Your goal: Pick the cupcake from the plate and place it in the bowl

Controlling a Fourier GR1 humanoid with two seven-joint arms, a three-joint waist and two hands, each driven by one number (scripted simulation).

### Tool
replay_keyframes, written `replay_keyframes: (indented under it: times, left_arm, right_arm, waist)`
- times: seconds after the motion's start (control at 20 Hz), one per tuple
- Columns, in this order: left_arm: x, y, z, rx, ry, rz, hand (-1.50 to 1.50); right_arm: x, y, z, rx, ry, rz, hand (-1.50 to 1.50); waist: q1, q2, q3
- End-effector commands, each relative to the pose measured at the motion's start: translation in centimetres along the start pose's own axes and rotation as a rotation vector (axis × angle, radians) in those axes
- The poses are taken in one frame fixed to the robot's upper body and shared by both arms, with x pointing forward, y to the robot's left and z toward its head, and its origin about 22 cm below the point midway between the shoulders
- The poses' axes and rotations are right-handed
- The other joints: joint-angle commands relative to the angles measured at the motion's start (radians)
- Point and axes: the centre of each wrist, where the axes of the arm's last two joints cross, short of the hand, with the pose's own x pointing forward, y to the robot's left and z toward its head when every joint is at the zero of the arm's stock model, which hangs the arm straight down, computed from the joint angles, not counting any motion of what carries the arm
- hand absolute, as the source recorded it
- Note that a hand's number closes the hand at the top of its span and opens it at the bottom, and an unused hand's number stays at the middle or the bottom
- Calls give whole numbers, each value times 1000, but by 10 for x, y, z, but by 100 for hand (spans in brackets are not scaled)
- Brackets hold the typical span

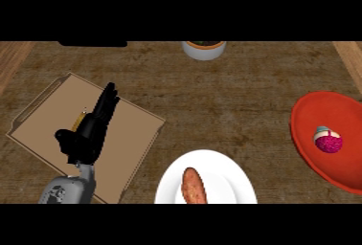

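Pink-frosted cupcake (328, 141) lies in the red dish (311, 115) at right, no hand near; left hand (88, 131), fingers straight, rests over the tan tray (134, 127); whether pick-up is pending or placement is complete cannot be told.

red plate (322, 115) and white bowl (233, 172) cut off

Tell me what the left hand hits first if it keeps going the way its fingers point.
Probably nothing soon: the left hand points up-view over the tray, slightly rightward, toward bare counter. The white pot sits right of that line; height is unclear.
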Motion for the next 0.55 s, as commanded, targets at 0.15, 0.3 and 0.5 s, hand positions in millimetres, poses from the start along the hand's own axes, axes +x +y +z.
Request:
replay_keyframes:
  times: [0.15,0.3,0.5]
  left_arm:
    - [-5,2,0,7,-2,5,0]
    - [1,-4,0,4,-4,1,0]
    - [-4,1,-1,13,-16,7,0]
  right_arm:
    - [8,-21,22,124,-122,-231,-150]
    - [8,-18,24,166,-123,-240,-150]
    - [-1,-7,26,178,-114,-222,-150]
  waist:
    - [5,9,4]
    - [-5,2,4]
    - [-1,7,5]
